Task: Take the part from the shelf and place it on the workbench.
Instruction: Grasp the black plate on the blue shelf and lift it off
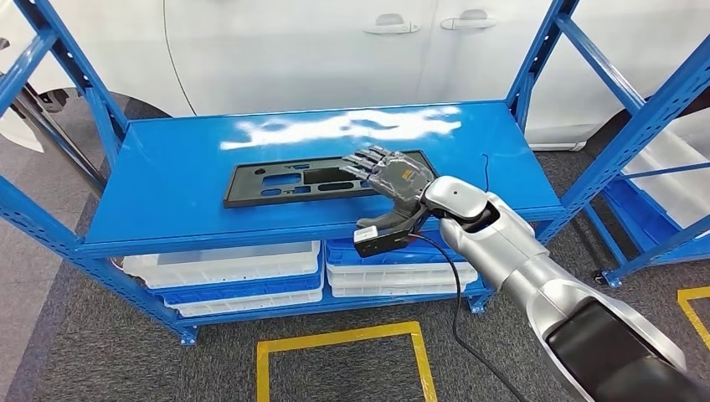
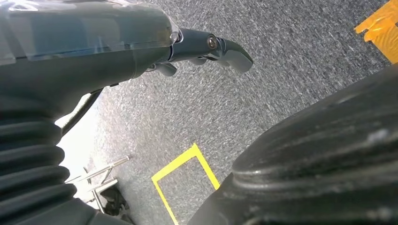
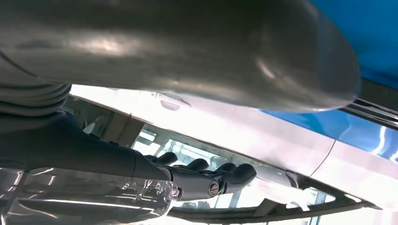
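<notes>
One flat black plastic part (image 1: 322,179) on blue metal shelf (image 1: 167,197). Right robot hand (image 1: 389,173) above part's end, fingers spread, holding nothing. Left robot hand (image 2: 206,49): open, holding nothing.

We are looking at the part (image 1: 311,181), a flat black panel that is lying on the blue shelf (image 1: 167,176). It is long and thin, like a frame, with several holes cut through it, some big and some small. The blue is showing through those holes. The part is lying flat on the top board, a bit toward the front edge and near the middle. Its long side is running along the shelf from left to right. The right end of the part is hiding under our right hand (image 1: 390,174), so we are not seeing all of that end.
</notes>
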You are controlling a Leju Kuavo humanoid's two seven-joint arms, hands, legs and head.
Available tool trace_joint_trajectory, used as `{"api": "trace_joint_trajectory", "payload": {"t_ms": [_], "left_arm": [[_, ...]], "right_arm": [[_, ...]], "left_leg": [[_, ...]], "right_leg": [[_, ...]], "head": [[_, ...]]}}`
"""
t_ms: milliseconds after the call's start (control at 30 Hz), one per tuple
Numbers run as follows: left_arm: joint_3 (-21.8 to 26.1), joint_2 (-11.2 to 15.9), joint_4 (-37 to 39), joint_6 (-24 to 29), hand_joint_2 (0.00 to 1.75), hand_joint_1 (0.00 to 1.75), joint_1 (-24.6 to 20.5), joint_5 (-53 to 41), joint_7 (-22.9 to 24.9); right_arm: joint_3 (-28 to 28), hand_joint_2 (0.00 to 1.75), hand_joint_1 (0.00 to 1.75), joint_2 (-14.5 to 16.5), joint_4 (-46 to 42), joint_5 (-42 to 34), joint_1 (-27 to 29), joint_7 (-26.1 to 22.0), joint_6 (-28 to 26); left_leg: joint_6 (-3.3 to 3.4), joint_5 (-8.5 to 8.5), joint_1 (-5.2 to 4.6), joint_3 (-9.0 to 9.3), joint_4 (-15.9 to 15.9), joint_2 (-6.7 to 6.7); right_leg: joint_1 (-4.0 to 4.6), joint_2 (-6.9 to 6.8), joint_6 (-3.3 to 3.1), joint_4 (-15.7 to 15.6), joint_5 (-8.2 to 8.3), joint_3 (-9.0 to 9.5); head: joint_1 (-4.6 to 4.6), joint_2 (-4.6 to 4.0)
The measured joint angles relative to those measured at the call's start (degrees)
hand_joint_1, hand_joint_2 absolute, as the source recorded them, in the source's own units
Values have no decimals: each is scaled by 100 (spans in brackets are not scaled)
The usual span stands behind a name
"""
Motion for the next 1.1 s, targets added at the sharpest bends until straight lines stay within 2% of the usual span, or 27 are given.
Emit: {"api": "trace_joint_trajectory", "payload": {"t_ms": [67,100,133,167,200,267,300,333,400,433,467,500,567,600,633,667,733,800,867,933,967,1000,1033,1100], "left_arm": [[0,0,0,4,0,0,1,-1,1],[0,0,0,5,0,0,1,-1,1],[0,0,0,9,0,0,2,-1,1],[0,0,0,11,0,0,3,-1,1],[0,0,0,14,0,0,3,0,1],[0,6,-1,22,0,0,6,0,1],[0,10,-2,26,0,0,7,1,0],[0,13,-2,30,0,0,5,1,-2],[0,13,-2,39,0,0,6,5,-68],[0,13,-2,43,0,0,6,7,-113],[0,13,-2,47,0,0,8,8,-160],[0,14,-2,50,0,0,6,9,-170],[0,15,-2,46,0,0,4,9,-123],[0,14,-1,42,0,0,5,9,-88],[0,13,-1,37,0,0,7,9,-64],[0,13,0,33,0,0,9,10,-55],[0,10,0,32,0,0,7,11,-51],[0,4,0,33,0,0,6,11,-52],[0,2,0,32,0,0,6,11,-51],[0,2,0,30,0,0,6,11,-50],[0,2,0,29,0,0,5,11,-50],[0,1,0,27,0,0,3,11,-50],[0,1,0,26,0,0,1,11,-49],[0,-2,0,23,0,0,-1,11,-46]], "right_arm": [[0,0,0,0,-50,19,-2,12,3],[0,0,0,1,-70,29,-16,16,8],[0,0,0,1,-85,39,-27,19,15],[0,0,0,2,-93,46,-35,22,23],[0,0,0,2,-99,51,-39,23,32],[-1,0,0,3,-110,52,-46,24,47],[-1,0,0,7,-114,52,-55,25,57],[-1,0,0,11,-117,51,-64,27,69],[2,0,0,25,-116,51,-72,30,91],[5,0,0,28,-115,51,-67,31,96],[9,0,0,31,-114,51,-62,31,99],[13,0,0,32,-114,51,-60,31,99],[15,0,0,34,-114,51,-65,31,99],[15,0,0,35,-113,50,-71,31,100],[15,0,0,35,-112,50,-75,30,101],[15,0,0,35,-112,50,-76,29,103],[15,0,0,35,-109,51,-69,23,107],[16,0,0,37,-107,50,-64,16,107],[17,0,0,43,-106,49,-68,11,107],[25,0,0,46,-97,49,-52,9,108],[33,0,0,46,-90,49,-39,9,109],[44,0,0,46,-83,49,-29,8,109],[53,0,0,47,-79,49,-25,8,108],[64,87,0,49,-76,46,-26,6,104]], "left_leg": [[-26,-35,0,39,10,-2],[-50,-55,-9,52,23,-6],[-76,-68,-15,57,28,-10],[-104,-77,-20,55,28,-15],[-133,-79,-24,52,22,-21],[-195,-112,-28,49,32,-14],[-226,-179,-29,-1,141,-9],[-254,-300,-27,-119,379,-3],[-296,-616,-19,-508,1151,-17],[-311,-713,-22,-675,1500,-29],[-320,-710,-29,-747,1676,-39],[-324,-590,-32,-709,1626,-41],[-317,-139,-22,-409,964,-13],[-308,35,-22,-263,614,7],[-282,106,-17,-153,327,17],[-245,98,-17,-115,186,18],[-160,35,-13,-118,100,-8],[-97,54,4,-127,77,-10],[-49,62,19,-112,55,0],[-25,57,13,-113,58,2],[-20,53,10,-111,62,0],[-17,46,7,-105,67,-2],[-17,38,4,-93,70,-6],[-32,15,-4,-61,72,-14]], "right_leg": [[-9,0,-19,-743,404,334],[4,4,-42,-1124,536,515],[19,10,-71,-1385,602,638],[37,15,-102,-1509,601,691],[54,18,-133,-1527,584,696],[26,16,-194,-1563,587,719],[9,12,-228,-1589,588,743],[-8,9,-260,-1613,587,770],[-6,4,-303,-1620,562,812],[-4,6,-311,-1619,544,838],[-4,8,-313,-1617,523,872],[-4,12,-310,-1614,498,912],[0,22,-287,-1596,444,983],[13,29,-269,-1576,423,991],[30,36,-246,-1555,413,970],[46,41,-221,-1539,415,929],[65,44,-168,-1523,434,855],[56,31,-108,-1422,366,808],[35,12,-49,-934,105,587],[23,1,-9,-165,-194,189],[21,-1,-1,84,-232,44],[21,-1,-5,123,-159,-1],[22,-1,-20,-74,16,72],[38,7,-85,-879,425,446]], "head": [[0,0],[0,0],[0,0],[0,0],[0,0],[0,0],[0,0],[0,0],[0,0],[0,0],[0,0],[0,0],[0,0],[0,0],[0,0],[0,0],[0,0],[0,0],[0,0],[0,0],[0,0],[0,0],[0,0],[0,0]]}}
